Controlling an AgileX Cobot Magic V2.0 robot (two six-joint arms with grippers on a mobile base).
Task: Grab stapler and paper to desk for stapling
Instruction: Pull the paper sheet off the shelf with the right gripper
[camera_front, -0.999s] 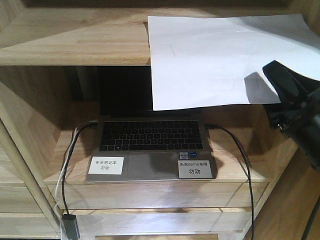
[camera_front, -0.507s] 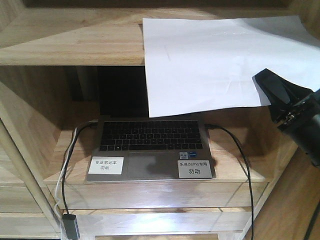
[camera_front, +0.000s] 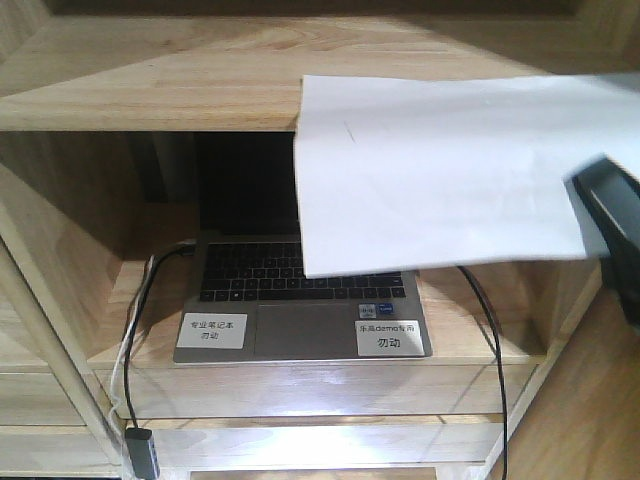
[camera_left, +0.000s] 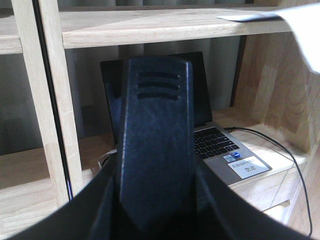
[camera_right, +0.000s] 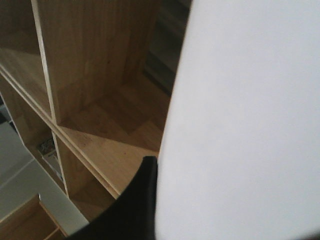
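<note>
The paper (camera_front: 440, 170) is seen on the right side of the shelf unit (camera_front: 150, 80), at the height of the upper board, with its near part spread out in front of the compartment below. In the front view it covers about the right half of the screen of the laptop (camera_front: 300, 330) and the far right rows of the keys. Whether its far edge touches the upper board cannot be told. The right gripper (camera_front: 612, 225) is seen blurred at the right edge of the sheet, and the sheet is carried by it. In the right wrist view one dark finger (camera_right: 135, 210) is pressed against the left border of the white sheet (camera_right: 240, 120) while the other finger is hidden behind it, so the fingers are judged to be clamped on the paper. The laptop is placed open on the lower board, with one white label (camera_front: 212, 329) at the near left and a second label (camera_front: 388, 337) at the near right. A black cable (camera_front: 495, 340) is led down from its right side. The left gripper (camera_left: 155, 140) is held in front of the laptop, well apart from the corner of the paper (camera_left: 300, 17) at the upper right. Only one broad black shape is shown, so it cannot be told whether its fingers are apart or together.
</note>
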